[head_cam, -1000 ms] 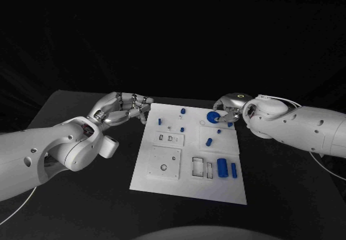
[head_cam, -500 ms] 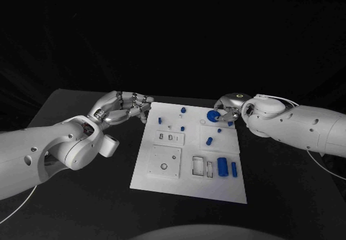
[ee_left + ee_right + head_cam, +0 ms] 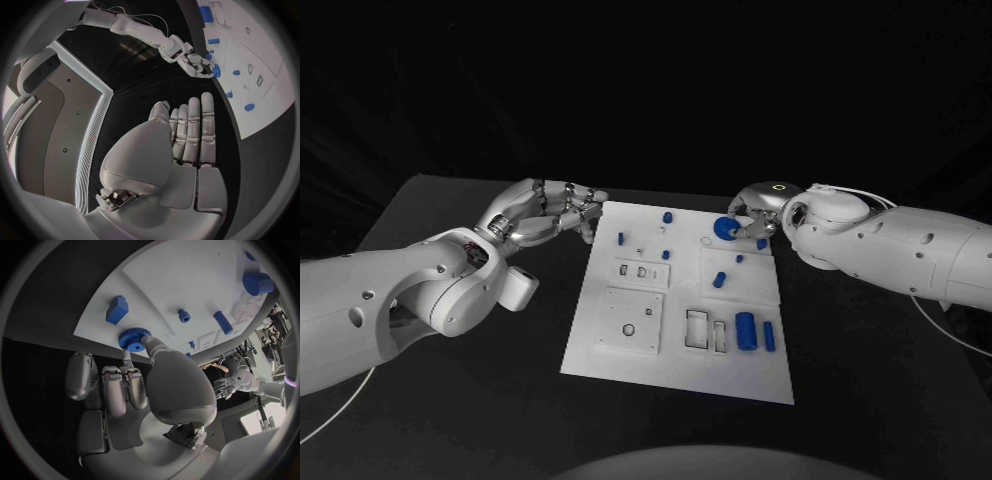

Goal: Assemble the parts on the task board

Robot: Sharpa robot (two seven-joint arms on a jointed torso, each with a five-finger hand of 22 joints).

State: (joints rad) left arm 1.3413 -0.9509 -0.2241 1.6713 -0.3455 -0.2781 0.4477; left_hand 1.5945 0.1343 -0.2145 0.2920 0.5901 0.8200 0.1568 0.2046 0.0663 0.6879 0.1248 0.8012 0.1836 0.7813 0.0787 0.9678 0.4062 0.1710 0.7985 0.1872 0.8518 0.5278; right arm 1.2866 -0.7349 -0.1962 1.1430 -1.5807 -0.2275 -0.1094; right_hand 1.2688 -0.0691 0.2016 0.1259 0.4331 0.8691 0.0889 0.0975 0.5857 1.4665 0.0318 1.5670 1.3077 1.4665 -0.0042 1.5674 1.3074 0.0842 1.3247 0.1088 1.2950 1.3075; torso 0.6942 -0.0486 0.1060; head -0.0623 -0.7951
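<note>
The white task board (image 3: 678, 365) lies in the middle of the black table. My right hand (image 3: 759, 213) is at its far right corner and pinches a blue gear (image 3: 726, 229) between thumb and a finger. In the right wrist view the gear (image 3: 133, 338) sits at the board's edge (image 3: 94, 330), close to a blue block (image 3: 116, 309); I cannot tell whether it touches the board. My left hand (image 3: 548, 213) hovers by the board's far left corner, fingers apart, holding nothing. In the left wrist view its fingers (image 3: 190, 132) stretch out straight beside the board (image 3: 269, 107).
Two blue cylinders (image 3: 747, 332) lie side by side near the board's front right. A small blue piece (image 3: 718, 282) stands mid-board, and others (image 3: 668, 218) stand at the far edge. White frames and recesses (image 3: 630, 323) fill the board's left half. Black table surrounds the board.
</note>
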